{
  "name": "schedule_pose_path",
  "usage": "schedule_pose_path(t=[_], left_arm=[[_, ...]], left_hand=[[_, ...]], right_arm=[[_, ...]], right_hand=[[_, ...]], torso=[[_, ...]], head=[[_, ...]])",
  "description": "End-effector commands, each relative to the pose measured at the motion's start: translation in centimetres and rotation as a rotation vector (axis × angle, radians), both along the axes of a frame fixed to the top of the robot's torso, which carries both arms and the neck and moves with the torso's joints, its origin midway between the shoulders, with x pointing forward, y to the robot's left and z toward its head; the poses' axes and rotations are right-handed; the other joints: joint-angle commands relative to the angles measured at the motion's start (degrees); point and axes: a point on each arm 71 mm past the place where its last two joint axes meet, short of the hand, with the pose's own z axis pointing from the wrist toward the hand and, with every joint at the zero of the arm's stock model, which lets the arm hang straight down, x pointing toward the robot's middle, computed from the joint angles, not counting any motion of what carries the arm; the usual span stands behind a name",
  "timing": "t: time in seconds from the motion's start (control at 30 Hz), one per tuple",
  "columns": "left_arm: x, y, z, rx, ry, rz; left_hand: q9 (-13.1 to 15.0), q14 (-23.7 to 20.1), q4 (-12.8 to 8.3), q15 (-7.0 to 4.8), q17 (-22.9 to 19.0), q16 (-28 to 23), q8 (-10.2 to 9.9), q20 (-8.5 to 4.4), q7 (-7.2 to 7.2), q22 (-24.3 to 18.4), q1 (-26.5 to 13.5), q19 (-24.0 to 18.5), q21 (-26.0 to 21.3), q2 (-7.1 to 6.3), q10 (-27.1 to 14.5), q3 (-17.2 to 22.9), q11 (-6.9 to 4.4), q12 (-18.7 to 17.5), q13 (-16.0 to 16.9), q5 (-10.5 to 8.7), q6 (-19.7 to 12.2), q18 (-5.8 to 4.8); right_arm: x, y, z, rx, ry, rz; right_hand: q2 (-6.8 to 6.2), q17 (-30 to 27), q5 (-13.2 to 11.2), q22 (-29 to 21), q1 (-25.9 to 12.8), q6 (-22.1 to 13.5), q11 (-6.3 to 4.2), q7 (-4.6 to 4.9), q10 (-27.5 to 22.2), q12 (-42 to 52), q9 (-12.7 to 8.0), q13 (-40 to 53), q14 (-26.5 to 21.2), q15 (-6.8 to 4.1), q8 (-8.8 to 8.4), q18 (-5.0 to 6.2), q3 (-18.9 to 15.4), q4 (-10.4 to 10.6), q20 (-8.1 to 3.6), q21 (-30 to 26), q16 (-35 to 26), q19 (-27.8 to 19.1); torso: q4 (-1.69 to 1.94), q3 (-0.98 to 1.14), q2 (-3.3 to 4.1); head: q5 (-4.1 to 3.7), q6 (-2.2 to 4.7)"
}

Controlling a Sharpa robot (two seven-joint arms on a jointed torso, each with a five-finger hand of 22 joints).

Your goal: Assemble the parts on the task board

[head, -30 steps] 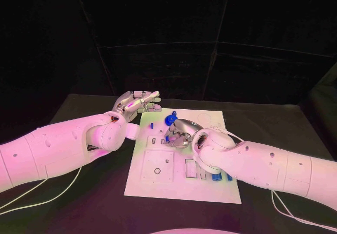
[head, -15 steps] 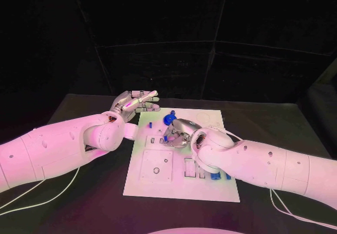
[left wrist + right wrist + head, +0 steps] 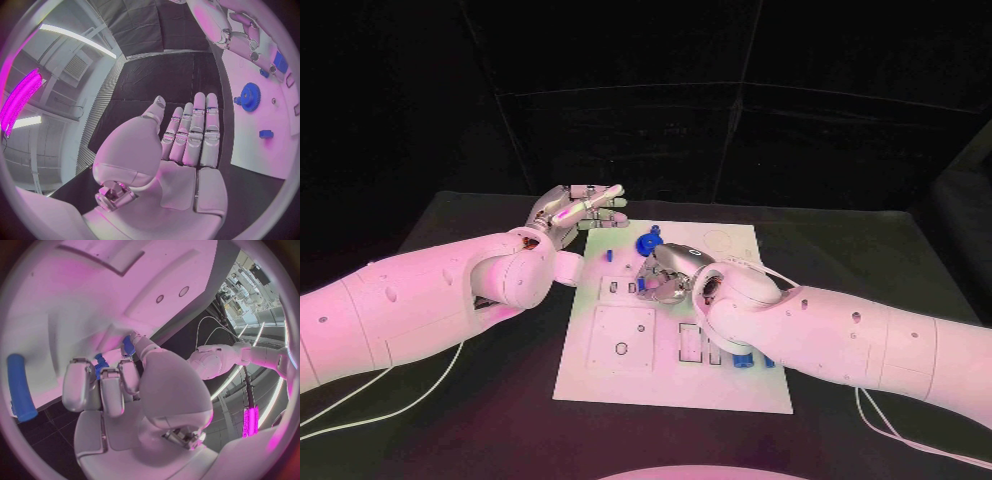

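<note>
The white task board (image 3: 625,375) lies in the middle of the table. My right hand (image 3: 669,272) hovers low over its far half, fingers curled, pinching a small blue part (image 3: 100,361) at the fingertips (image 3: 79,371). A blue gear (image 3: 651,243) stands on the board just beyond that hand, and a small blue piece (image 3: 607,255) lies to its left. My left hand (image 3: 580,212) is held up at the board's far left corner, fingers straight and apart, holding nothing. The left wrist view shows the gear (image 3: 250,93) and the small piece (image 3: 266,134) beside that hand (image 3: 187,145).
Two blue parts (image 3: 750,360) lie beside slots at the board's near right, under my right forearm. A long blue peg (image 3: 19,387) lies near the board's edge. Rectangular recesses (image 3: 623,338) mark the board's near right. Black table (image 3: 473,400) surrounds it.
</note>
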Motion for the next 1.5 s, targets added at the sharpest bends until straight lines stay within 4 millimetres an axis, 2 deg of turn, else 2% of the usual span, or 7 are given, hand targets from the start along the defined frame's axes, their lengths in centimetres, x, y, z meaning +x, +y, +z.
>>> schedule_pose_path(t=[0.03,0.3,0.5,0.8,1.33,1.4,1.5], left_arm=[[0.0,-0.1,0.2,-0.008,-0.008,-0.012],[0.0,-0.1,0.2,-0.008,-0.008,-0.011],[0.0,-0.1,0.2,-0.007,-0.006,-0.011],[0.0,-0.1,0.2,-0.010,-0.005,-0.017],[0.1,0.0,0.1,-0.009,0.004,-0.027],[0.1,0.0,0.0,0.001,0.007,-0.026],[0.1,0.4,-0.1,0.034,0.010,-0.014]], left_hand=[[0.00,0.38,-0.22,-0.10,0.06,-0.27,-0.33,-0.01,0.03,-0.09,-0.48,0.45,-0.27,0.22,0.45,-0.08,0.14,-0.35,-0.05,0.31,0.43,0.77],[-0.01,0.38,-0.25,-0.10,0.09,-0.30,-0.35,-0.01,0.03,-0.11,-0.50,0.47,-0.30,0.21,0.46,-0.08,0.13,-0.38,-0.05,0.31,0.43,0.77],[-0.01,0.38,-0.25,-0.10,0.09,-0.30,-0.35,-0.01,0.03,-0.11,-0.50,0.47,-0.30,0.21,0.46,-0.08,0.13,-0.38,-0.05,0.31,0.43,0.77],[0.09,0.21,-0.49,-0.23,0.26,-0.73,-0.13,-0.06,-0.73,-0.27,-0.44,0.59,-0.66,0.53,1.35,0.12,-0.29,-0.31,0.04,0.31,1.24,0.79],[0.11,0.45,-0.81,-0.47,0.43,-1.39,0.01,-0.23,-1.22,-0.37,-0.37,1.08,-0.99,0.80,2.51,0.34,-0.69,-0.59,0.04,0.31,2.30,0.86],[0.12,2.25,-0.86,-0.93,0.85,-0.93,0.10,-0.66,-1.29,-0.16,-0.50,2.38,-0.53,0.78,3.36,0.33,-1.01,-0.60,0.08,0.44,2.91,0.95],[0.22,13.63,-0.61,-4.06,4.28,4.55,0.43,-3.83,-2.57,1.88,-1.23,10.69,4.01,0.48,8.07,-0.04,-3.00,0.72,0.72,0.51,4.62,0.78]], right_arm=[[-0.1,-0.2,-0.6,-0.049,0.024,-0.003],[-0.2,-0.2,-0.6,-0.045,0.018,-0.001],[-0.1,-0.1,-0.5,-0.037,0.012,-0.012],[0.0,-0.2,0.0,0.014,-0.032,-0.037],[-1.1,-0.6,2.1,0.189,-0.217,0.083],[-1.4,-1.0,2.5,0.221,-0.238,0.113],[-1.6,-2.4,3.7,0.263,-0.273,0.158]], right_hand=[[-0.23,9.89,0.35,-0.10,-0.52,-0.60,-0.03,0.09,-0.58,-0.33,0.09,1.32,4.98,0.34,-0.22,-0.32,-0.10,0.22,0.28,0.10,-0.29,-0.06],[-0.92,9.89,0.39,-0.20,-1.17,-1.40,0.15,0.28,-0.87,-0.73,0.06,0.98,4.97,0.48,-0.61,-0.30,-0.65,0.37,0.41,0.03,-0.31,-0.11],[-1.64,9.99,-2.57,-0.14,-3.76,-1.85,0.18,0.17,-0.80,-0.70,0.22,0.96,4.99,0.58,-0.61,-0.30,-3.28,2.15,0.57,0.03,-0.27,-0.07],[-2.80,9.75,-2.69,-0.13,-5.01,-5.57,0.84,0.90,-1.70,-1.75,0.03,0.06,4.92,1.05,-1.96,-0.33,-7.30,3.85,0.90,0.00,-0.44,-0.06],[-2.84,9.53,-2.13,-0.02,-3.14,-7.55,1.33,1.44,-1.90,-1.62,0.15,0.12,4.85,1.51,-1.79,-0.34,-10.63,4.76,1.38,0.02,-0.59,-0.05],[-2.65,9.37,-1.89,-0.07,-2.80,-7.64,1.35,1.46,-1.93,-1.62,0.18,0.12,4.81,1.53,-1.72,-0.33,-10.83,4.84,1.41,0.00,-0.69,-0.08],[-2.23,8.63,-0.68,-0.31,-1.99,-7.94,1.41,1.52,-2.17,-1.79,0.20,-0.03,4.61,1.58,-1.60,-0.28,-11.29,4.99,1.48,-0.12,-1.14,-0.21]], torso=[[0.06,0.00,0.03],[-0.01,0.00,0.02],[-0.03,0.01,0.01],[-0.03,0.02,0.01],[-0.05,0.05,-0.03],[-0.18,0.04,-0.09],[-0.30,-0.04,-0.25]], head=[[-0.04,0.02],[0.11,0.03],[0.17,0.11],[0.39,0.08],[0.46,0.25],[0.73,0.32],[0.97,0.50]])
